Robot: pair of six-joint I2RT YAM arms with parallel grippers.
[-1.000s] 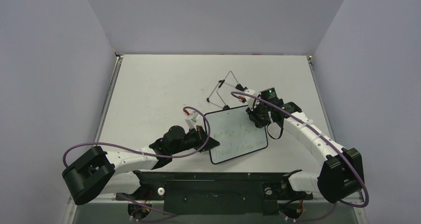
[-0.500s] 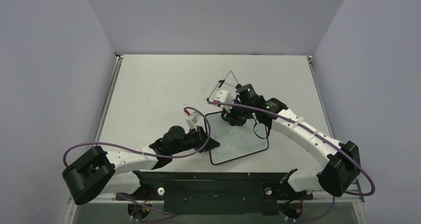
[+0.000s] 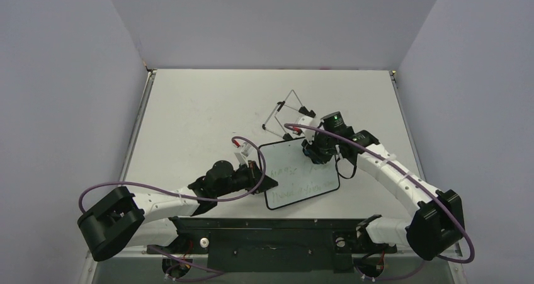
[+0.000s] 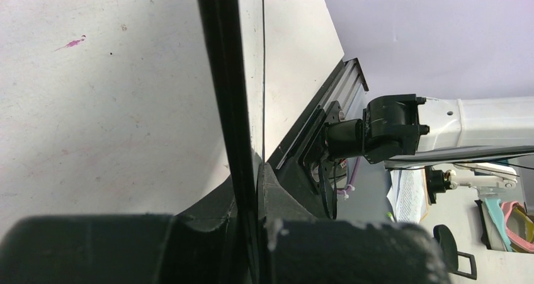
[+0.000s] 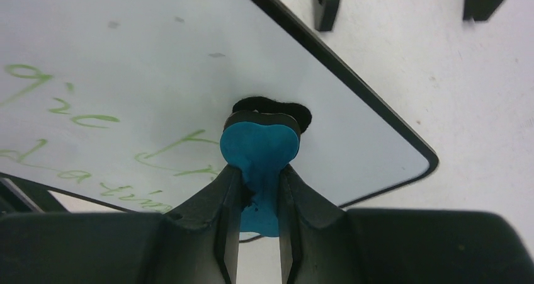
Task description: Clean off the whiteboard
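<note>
The whiteboard [image 3: 299, 174] is a small white board with a thin black frame, held up above the table near its front, faint green handwriting on it [image 5: 94, 57]. My left gripper [image 3: 263, 178] is shut on the whiteboard's left edge [image 4: 230, 107], which runs between its jaws edge-on. The right gripper [image 3: 313, 150] is shut on a blue-and-black eraser [image 5: 260, 152], its black pad pressed on the board's upper right part. Green writing lies left of the eraser.
A thin wire easel stand [image 3: 286, 111] with black feet [image 5: 325, 7] lies just behind the board. The black mounting rail [image 3: 264, 224] runs along the table's near edge. Grey walls close in the table on three sides.
The right gripper swept the eraser left across the board's top half a second ago, then back to the right. The upper line of writing looks fainter. The left arm stayed put.
</note>
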